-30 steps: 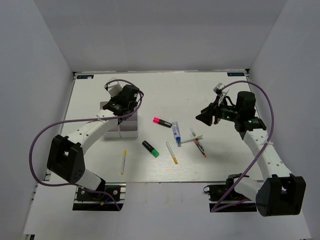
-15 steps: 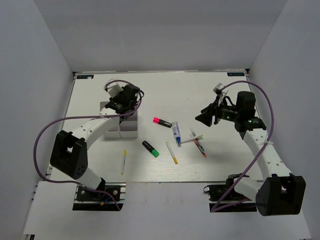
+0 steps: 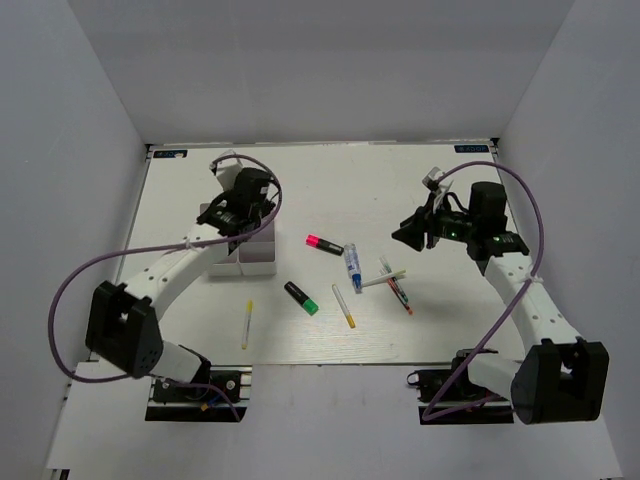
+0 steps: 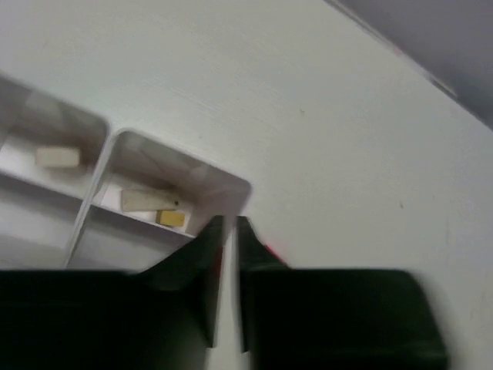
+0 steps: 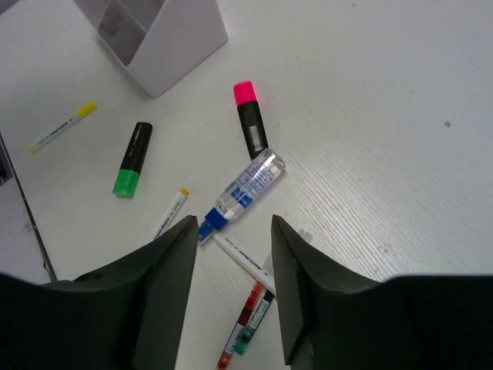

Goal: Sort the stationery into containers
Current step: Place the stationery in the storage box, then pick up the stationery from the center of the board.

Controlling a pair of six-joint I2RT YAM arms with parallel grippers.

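- Stationery (image 3: 352,268) is in neither tool right now. My left gripper (image 4: 229,223) has its jaws drawn almost together on nothing, poised over the back right of the containers (image 4: 231,189).
- Just below it the boxes already hold small pieces: one eraser (image 4: 58,157) in one compartment, and a pale eraser (image 4: 149,200) beside a yellowish eraser (image 4: 171,219) in the next.
- Over the last second that arm has shifted slightly across the boxes. I take this as a drop finished (a judgement, not something I saw), so the arm is free for another piece.
- My right gripper (image 5: 233,227) has its fingers partly open and empty, hanging above the white-blue marker (image 5: 247,182). It has barely moved.
- Further out, the pink highlighter (image 5: 249,123), green highlighter (image 5: 131,158), yellow-tipped pen (image 5: 62,125) and red pen (image 5: 246,327) lie loose on the table (image 3: 420,180). They are where they were a second ago, so most of the sorting remains.
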